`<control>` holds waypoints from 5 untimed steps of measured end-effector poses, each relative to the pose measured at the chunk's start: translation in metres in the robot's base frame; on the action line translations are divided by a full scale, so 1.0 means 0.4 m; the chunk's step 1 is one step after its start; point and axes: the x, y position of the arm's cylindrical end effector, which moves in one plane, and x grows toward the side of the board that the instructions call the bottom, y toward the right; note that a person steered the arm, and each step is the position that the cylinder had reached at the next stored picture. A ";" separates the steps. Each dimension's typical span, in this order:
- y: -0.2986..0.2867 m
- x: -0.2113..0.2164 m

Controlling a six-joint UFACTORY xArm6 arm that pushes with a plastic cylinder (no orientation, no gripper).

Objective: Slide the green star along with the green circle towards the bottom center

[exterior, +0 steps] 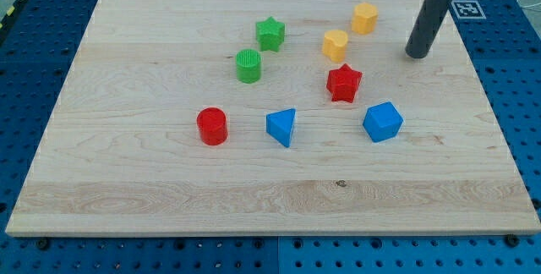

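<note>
The green star [270, 33] sits on the wooden board [127, 181] above the middle. The green circle [248, 66] stands just below and to the left of the star, a small gap between them. My tip [417, 54] rests on the board at the upper right, far to the right of both green blocks. It touches no block; the nearest one is the yellow block [364, 18] to its upper left.
A second yellow block [335, 45] and a red star [344, 83] lie between my tip and the green blocks. A red circle [212, 126], a blue triangle [282, 127] and a blue block [382, 122] lie lower down.
</note>
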 end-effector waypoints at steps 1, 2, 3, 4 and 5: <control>-0.060 -0.021; -0.117 -0.041; -0.167 -0.088; -0.232 -0.116; -0.334 -0.118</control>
